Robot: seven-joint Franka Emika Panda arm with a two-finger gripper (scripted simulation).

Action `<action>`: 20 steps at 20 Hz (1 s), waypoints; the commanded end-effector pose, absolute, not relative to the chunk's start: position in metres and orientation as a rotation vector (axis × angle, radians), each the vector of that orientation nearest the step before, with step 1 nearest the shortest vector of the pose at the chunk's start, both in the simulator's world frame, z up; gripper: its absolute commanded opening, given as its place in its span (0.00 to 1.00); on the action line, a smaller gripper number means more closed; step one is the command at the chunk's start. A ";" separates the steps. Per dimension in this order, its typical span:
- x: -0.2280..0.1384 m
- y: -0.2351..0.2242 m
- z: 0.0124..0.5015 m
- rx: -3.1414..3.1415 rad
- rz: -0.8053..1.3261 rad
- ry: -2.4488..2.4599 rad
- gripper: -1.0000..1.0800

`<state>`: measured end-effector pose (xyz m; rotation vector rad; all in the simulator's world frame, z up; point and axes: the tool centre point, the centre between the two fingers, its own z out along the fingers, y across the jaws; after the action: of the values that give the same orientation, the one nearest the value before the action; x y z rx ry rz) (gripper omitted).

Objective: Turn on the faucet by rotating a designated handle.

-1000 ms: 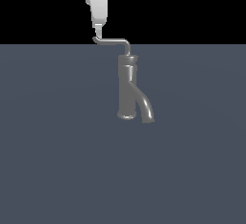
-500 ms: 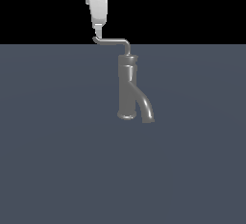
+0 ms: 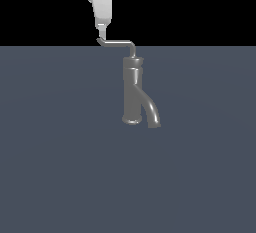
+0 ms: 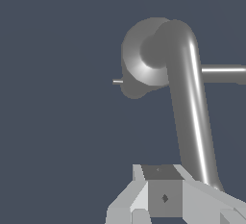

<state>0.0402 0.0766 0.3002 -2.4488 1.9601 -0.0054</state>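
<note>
Faucet: I see it standing upright just above the middle of the exterior view, round base on the grey desk, thick spout curving down toward the lower right of the frame.

Handle: thin bent rod atop the column, running level toward the upper left of the frame and ending in a small upturned tip. In the wrist view it is the long bright bar reaching from the column top down to the fingers.

End effector: it hangs down from the top edge of the exterior view, with its narrow tip right at the handle's upturned end. I cannot tell how wide it stands, or whether it grips the rod or merely presses against it; the wrist view shows only pale finger blocks at the rod's end.

Change: the arm has shifted slightly. Against the two earlier exterior pictures, the hand sits slightly higher, while column and spout sit in the same places.

Meaning for the task: I judge the turn has not visibly begun; the handle reads as unrotated.

Next move: my guess is a sideways sweep of the tip about the column.

Risk: the thin rod could slip off the fingers.
</note>
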 end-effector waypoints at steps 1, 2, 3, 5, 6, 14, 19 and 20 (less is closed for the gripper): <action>0.031 0.075 0.300 -2.452 0.000 1.964 0.00; 0.028 0.074 0.300 -2.452 0.000 1.964 0.00; 0.025 0.074 0.300 -2.452 0.000 1.964 0.00; 0.019 0.073 0.300 -2.452 0.000 1.964 0.00; 0.017 0.073 0.300 -2.452 0.000 1.964 0.00; 0.004 0.074 0.300 -2.455 -0.006 1.955 0.00; -0.009 0.058 0.300 -2.454 -0.004 1.957 0.00; -0.012 0.054 0.300 -2.454 -0.004 1.957 0.00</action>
<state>-0.0067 0.0667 0.3002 -2.4625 1.9393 -0.0068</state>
